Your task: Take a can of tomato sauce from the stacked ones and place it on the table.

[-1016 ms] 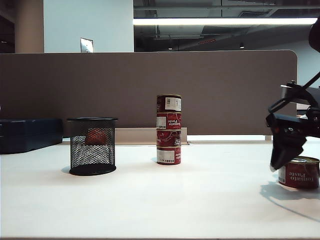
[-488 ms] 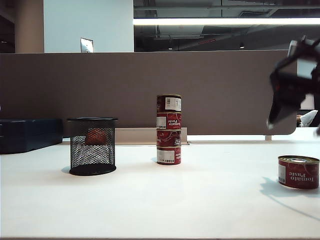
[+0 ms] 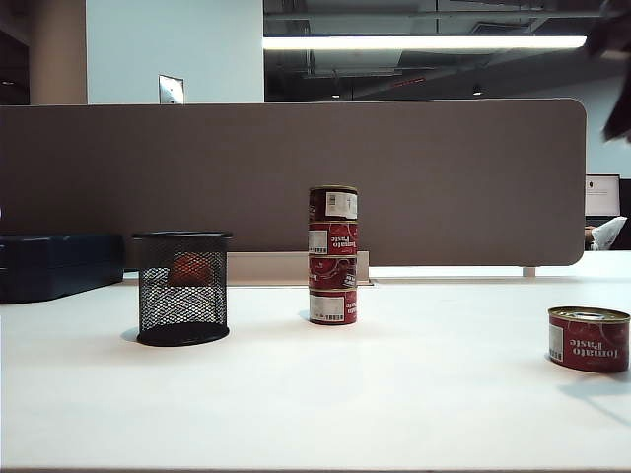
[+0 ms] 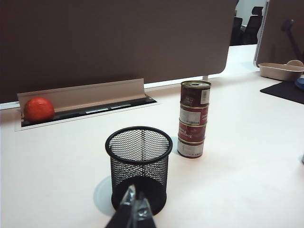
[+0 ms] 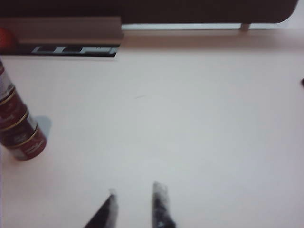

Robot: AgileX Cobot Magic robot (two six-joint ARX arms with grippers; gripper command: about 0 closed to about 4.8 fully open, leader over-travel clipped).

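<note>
— Where is the tomato sauce now?

— One short bright-red can of tomato sauce (image 3: 589, 339) with white lettering and a silver lid stands alone and upright on the wide white table (image 3: 315, 394), far to the right, with nothing touching it. The tower of stacked tins (image 3: 333, 255), four high in red and maroon with white label patches, stands at the middle, well apart from it.

— And the grippers?

— The right gripper (image 5: 135, 204) hangs above bare tabletop, its two dark fingers parted by a small gap with nothing between them; the picture is blurred there. The left gripper (image 4: 135, 209) is raised above the table, on the near side of the black wire-mesh cup (image 4: 138, 168), its fingertips pressed together, empty.

— Anything else around?

— An orange ball (image 4: 39, 109) lies in the cable tray under the brown-grey divider panel (image 3: 296, 177).
</note>
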